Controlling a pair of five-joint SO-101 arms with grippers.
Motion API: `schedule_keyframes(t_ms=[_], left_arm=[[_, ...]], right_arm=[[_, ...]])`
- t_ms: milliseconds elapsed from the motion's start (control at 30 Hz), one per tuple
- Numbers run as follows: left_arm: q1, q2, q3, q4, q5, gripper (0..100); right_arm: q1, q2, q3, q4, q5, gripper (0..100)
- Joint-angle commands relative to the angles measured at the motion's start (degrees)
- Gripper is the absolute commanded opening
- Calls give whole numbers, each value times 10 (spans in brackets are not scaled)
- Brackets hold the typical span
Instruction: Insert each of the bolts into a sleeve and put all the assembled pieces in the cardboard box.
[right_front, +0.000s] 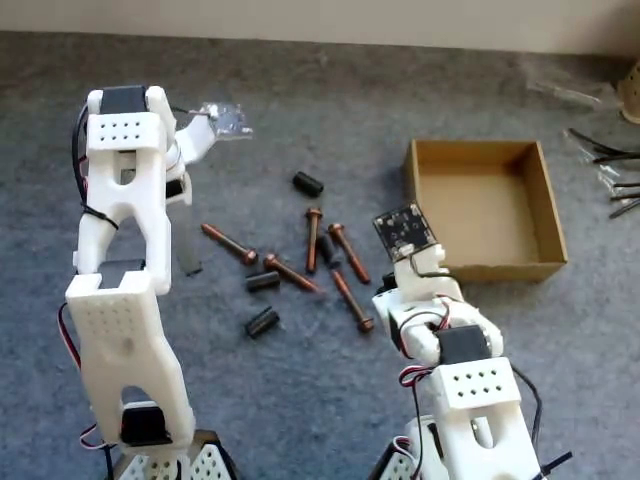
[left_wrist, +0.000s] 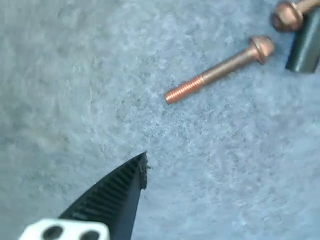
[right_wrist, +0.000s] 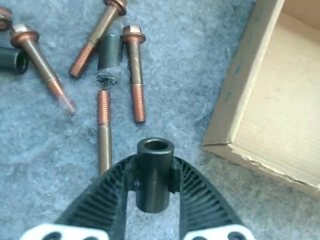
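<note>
**A:** What is the right gripper doing at this moment?

**B:** It is clenching a short black metal sleeve, with one ridged jaw pressing on each side. The open bore is facing up toward the wrist camera. I am thinking this is so that a bolt can be entering it from above.

**A:** And what is lying around it?

**B:** Just to the left, on the grey carpet, the copper-coloured threaded bolts are lying in a loose heap. The loose black sleeves are lying among them. The shallow brown cardboard box is standing just to the right. No assembled piece is lying in it yet, so I am judging the task as only beginning.

**A:** Where is the left gripper waiting?

**B:** It is hanging at the left side of the heap, near the threaded end of the leftmost copper bolt. Only one jaw is showing and nothing is pressing against it, so I am judging it released and carrying nothing.

**A:** Why there?

**B:** Probably it is standing ready to take this bolt and bring it to the held sleeve.
</note>
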Motion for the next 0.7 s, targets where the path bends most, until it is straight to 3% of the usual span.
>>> schedule_keyframes(t_ms=[0,300,667], left_arm=[[18,-35,-22,9,-122,589],[95,-13,-22,7,-138,588],[101,52,-26,4,-183,588]], right_arm=[[7,-11,-6,-11,7,5],[7,-11,-6,-11,7,5],[7,-11,-6,-11,8,5]])
